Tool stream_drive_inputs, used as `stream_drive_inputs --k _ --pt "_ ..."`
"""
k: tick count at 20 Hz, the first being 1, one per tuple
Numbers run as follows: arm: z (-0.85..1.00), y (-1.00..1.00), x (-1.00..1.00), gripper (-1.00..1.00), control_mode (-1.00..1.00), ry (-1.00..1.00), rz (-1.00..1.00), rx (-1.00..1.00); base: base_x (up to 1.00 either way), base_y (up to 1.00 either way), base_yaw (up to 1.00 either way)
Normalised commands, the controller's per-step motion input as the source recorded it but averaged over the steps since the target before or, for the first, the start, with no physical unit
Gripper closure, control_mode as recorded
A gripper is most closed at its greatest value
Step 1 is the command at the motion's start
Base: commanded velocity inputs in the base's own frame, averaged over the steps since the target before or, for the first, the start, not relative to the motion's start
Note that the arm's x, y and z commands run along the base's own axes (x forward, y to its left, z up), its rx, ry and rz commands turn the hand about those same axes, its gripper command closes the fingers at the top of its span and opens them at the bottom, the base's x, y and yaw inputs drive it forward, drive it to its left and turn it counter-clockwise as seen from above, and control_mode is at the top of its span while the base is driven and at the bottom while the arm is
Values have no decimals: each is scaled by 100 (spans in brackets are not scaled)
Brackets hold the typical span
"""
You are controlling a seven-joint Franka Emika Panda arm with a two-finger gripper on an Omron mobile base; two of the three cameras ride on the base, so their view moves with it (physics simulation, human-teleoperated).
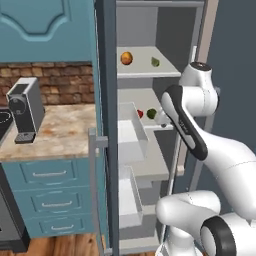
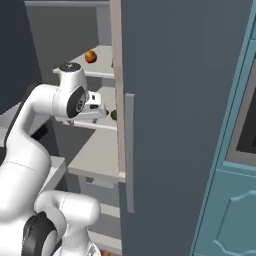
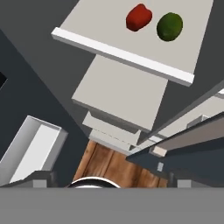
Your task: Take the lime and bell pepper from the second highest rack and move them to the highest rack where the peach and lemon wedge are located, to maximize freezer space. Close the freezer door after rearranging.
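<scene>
On the second highest flat pale rack (image 3: 131, 54), your glossy red bell pepper (image 3: 138, 17) sat just beside the dark green lime (image 3: 169, 26); your gripper (image 3: 109, 177) stood wide open, holding nothing.

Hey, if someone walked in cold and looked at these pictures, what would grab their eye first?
Probably the white robot arm reaching into the open freezer. Next, the bright produce: a round orange peach and a pale yellow-green lemon wedge on the highest shelf, with a glossy red bell pepper beside a dark green lime on the shelf below.
</scene>
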Motion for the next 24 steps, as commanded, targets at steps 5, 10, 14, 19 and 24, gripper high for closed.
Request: stream_drive_inputs --k 5,10,14,19,24 --pt "0 0 0 -100 100 0 0 0 -30 -25 25" --pt "0 0 0 -100 100 0 0 0 0 -17 24" --pt "0 0 0 -100 100 0 0 0 20 -36 15" --pt "0 0 0 -100 100 0 0 0 32 -28 16" --pt "0 0 0 -100 100 0 0 0 54 -40 17"
